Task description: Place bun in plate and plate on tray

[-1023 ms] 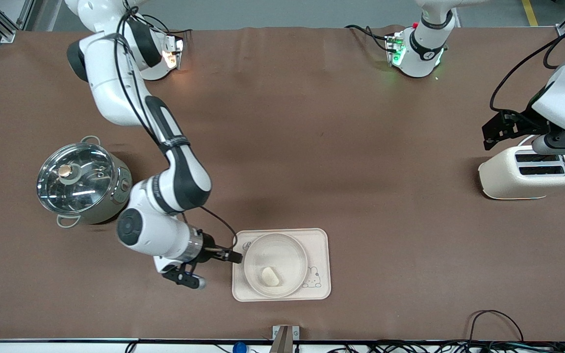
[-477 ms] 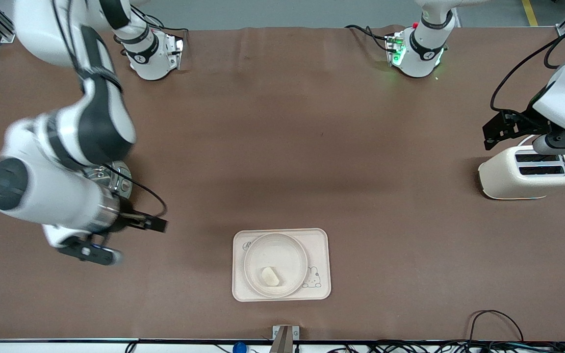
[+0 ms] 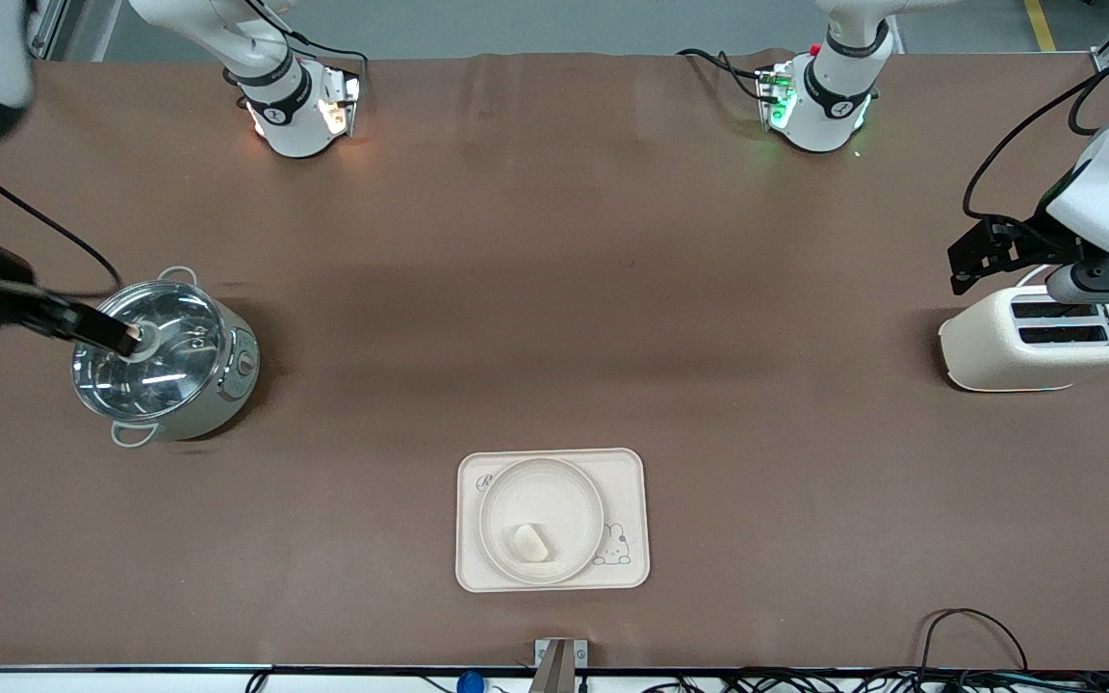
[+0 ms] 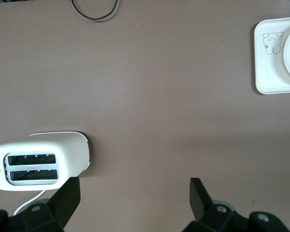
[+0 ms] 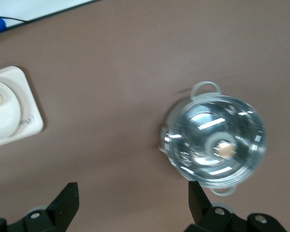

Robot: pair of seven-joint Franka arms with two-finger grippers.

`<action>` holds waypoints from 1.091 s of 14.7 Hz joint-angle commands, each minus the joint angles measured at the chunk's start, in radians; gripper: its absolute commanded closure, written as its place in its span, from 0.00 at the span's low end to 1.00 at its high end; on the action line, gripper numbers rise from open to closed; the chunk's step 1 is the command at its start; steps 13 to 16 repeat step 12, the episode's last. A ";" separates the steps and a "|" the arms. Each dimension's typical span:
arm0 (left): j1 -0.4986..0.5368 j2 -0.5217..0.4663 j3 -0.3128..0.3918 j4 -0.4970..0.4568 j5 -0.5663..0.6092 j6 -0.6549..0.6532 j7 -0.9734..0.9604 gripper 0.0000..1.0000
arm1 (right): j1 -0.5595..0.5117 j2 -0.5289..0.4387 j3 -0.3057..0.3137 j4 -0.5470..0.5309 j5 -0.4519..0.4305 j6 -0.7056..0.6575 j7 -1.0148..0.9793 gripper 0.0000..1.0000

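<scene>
Faintly lettered tray (image 3: 630,476) — rabbit drawing (image 3: 616,545), both claws gaping, empty.

Both arms are glossy white with black joint bands and black cables. The right base (image 3: 296,106) glows orange at upper left; the left base (image 3: 816,101) glows green. Fingers (image 4: 67,200) are matte black.

The bun (image 3: 532,543) lies in the plate (image 3: 502,500), which sits on the tray (image 3: 630,479).
</scene>
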 commanded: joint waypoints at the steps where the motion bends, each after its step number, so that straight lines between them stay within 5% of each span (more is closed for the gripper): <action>1: 0.005 0.002 0.000 0.015 -0.009 -0.018 0.021 0.00 | -0.195 -0.126 0.121 -0.154 -0.032 0.030 -0.092 0.00; 9: 0.006 0.003 0.000 0.016 -0.008 -0.018 0.017 0.00 | -0.188 -0.125 0.116 -0.148 -0.097 0.021 -0.165 0.00; 12: 0.006 0.005 0.001 0.023 -0.005 -0.018 0.010 0.00 | -0.069 -0.126 -0.003 -0.148 -0.097 0.001 -0.168 0.00; 16: 0.006 0.005 0.001 0.023 -0.005 -0.018 0.010 0.00 | -0.069 -0.126 -0.003 -0.148 -0.097 0.001 -0.168 0.00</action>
